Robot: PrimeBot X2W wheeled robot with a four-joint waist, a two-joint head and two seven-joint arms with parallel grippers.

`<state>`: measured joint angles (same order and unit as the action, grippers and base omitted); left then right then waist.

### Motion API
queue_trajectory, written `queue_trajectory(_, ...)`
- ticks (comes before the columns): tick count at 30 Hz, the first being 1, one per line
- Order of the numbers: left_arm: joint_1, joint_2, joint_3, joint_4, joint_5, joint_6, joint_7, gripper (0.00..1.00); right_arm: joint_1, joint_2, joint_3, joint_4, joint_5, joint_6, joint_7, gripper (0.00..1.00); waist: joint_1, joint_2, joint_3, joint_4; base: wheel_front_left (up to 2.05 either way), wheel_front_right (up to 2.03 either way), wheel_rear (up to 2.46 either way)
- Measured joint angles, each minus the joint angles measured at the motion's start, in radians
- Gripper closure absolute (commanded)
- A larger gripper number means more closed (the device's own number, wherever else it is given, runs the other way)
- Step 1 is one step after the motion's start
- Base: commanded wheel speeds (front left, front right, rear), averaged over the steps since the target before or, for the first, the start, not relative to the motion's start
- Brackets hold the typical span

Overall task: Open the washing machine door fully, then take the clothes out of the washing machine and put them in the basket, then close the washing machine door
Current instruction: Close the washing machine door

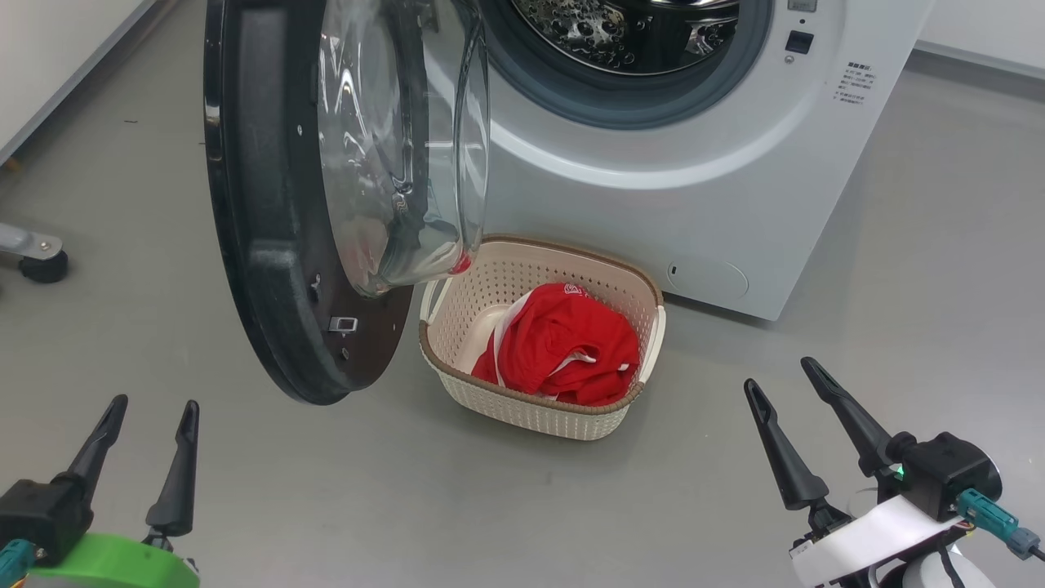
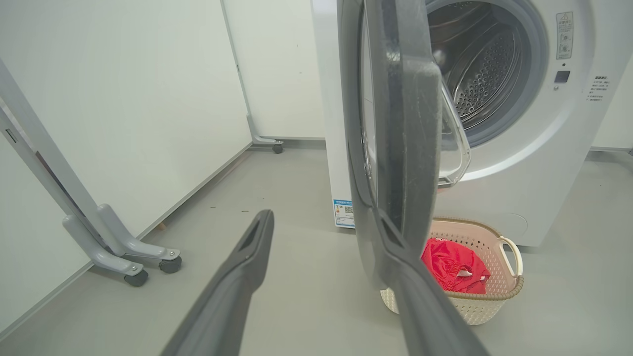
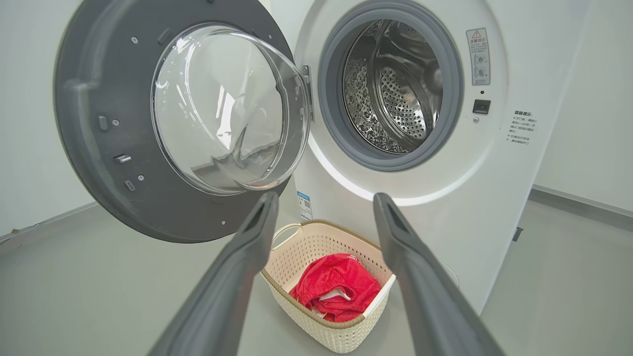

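- The washing machine door (image 1: 277, 204) stands swung wide open at the head view's left. Its clear glass bowl (image 1: 392, 147) bulges towards that view's right, and its lower edge hangs above the floor (image 1: 408, 506).
- In the left wrist view the door is seen nearly edge-on, a tall upright disc that partly hides the basket.
- The washing machine (image 1: 653, 204) has its mouth uncovered, with the steel drum (image 1: 620, 33) visible inside the grey gasket.
- The basket (image 1: 522, 408) sits on the floor just in front of the machine. One corner is tucked under the door's glass bowl, and its handles are at the view's left and right sides.
- The clothes (image 1: 563, 343) lie inside the basket as a crumpled red heap with white trim. The heap is piled towards the basket's right and near side and has no clear long axis.
- The left gripper (image 1: 155, 403) hovers at the lower left with its fingers spread apart and empty, pointing up the view towards the door. It is well apart from both the door and the basket.
- The right gripper (image 1: 779, 372) hovers at the lower right with its fingers likewise released and holding nothing, angled up and slightly left.
- The basket lies ahead of the two grippers and between them, touching neither.
- In the right wrist view the basket and clothes show in the gap between that gripper's fingers, beyond their tips.
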<state>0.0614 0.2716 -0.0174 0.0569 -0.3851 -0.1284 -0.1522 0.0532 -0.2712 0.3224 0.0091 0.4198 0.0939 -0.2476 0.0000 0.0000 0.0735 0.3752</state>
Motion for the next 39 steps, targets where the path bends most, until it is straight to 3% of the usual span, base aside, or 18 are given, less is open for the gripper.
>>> queue_trajectory(14, -0.001, 0.017, -0.008, 0.013, 0.0, 0.0, -0.012, 0.0, 0.0, 0.003, 0.0, 0.0, -0.001, 0.0, 0.0, 0.0, 0.0, 0.0, 0.001, 0.003, 0.0, 0.0, 0.0)
queue_trajectory(15, -0.002, 0.021, -0.011, 0.013, 0.001, 0.0, -0.016, 0.39, 0.0, 0.003, 0.0, 0.001, -0.001, 0.0, 0.0, 0.0, 0.0, 0.0, 0.001, 0.003, 0.0, 0.0, 0.0)
queue_trajectory(17, -0.003, 0.023, -0.014, 0.013, 0.001, 0.0, -0.018, 1.0, 0.0, 0.004, 0.0, 0.001, -0.001, 0.0, 0.0, 0.0, 0.0, 0.0, 0.002, 0.003, 0.0, 0.0, 0.0)
queue_trajectory(24, -0.008, 0.043, -0.027, 0.006, -0.005, 0.0, -0.016, 1.0, 0.0, 0.004, 0.0, 0.0, -0.004, 0.0, 0.0, 0.0, 0.0, 0.0, 0.007, -0.001, 0.0, 0.0, 0.0)
queue_trajectory(29, -0.057, 0.036, 0.021, -0.004, -0.101, 0.0, 0.014, 1.0, 0.0, 0.004, -0.001, 0.0, -0.004, 0.001, 0.0, 0.0, 0.0, 0.0, 0.012, -0.003, 0.0, 0.0, 0.0)
queue_trajectory(33, -0.096, 0.068, 0.024, -0.012, -0.152, 0.0, 0.063, 1.0, 0.0, 0.003, -0.002, 0.0, -0.004, 0.001, 0.0, 0.0, 0.0, 0.0, 0.017, -0.006, 0.0, 0.0, 0.0)
queue_trajectory(36, -0.131, 0.066, 0.06, -0.012, -0.249, 0.0, 0.115, 1.0, 0.0, 0.003, 0.0, -0.001, -0.006, 0.002, 0.0, 0.0, 0.0, 0.0, 0.022, -0.009, 0.0, 0.0, 0.0)
queue_trajectory(39, -0.17, 0.022, 0.119, -0.001, -0.4, 0.0, 0.178, 1.0, -0.002, 0.002, 0.002, -0.002, -0.007, 0.002, 0.0, 0.0, 0.0, 0.0, 0.031, -0.015, 0.0, 0.0, 0.0)
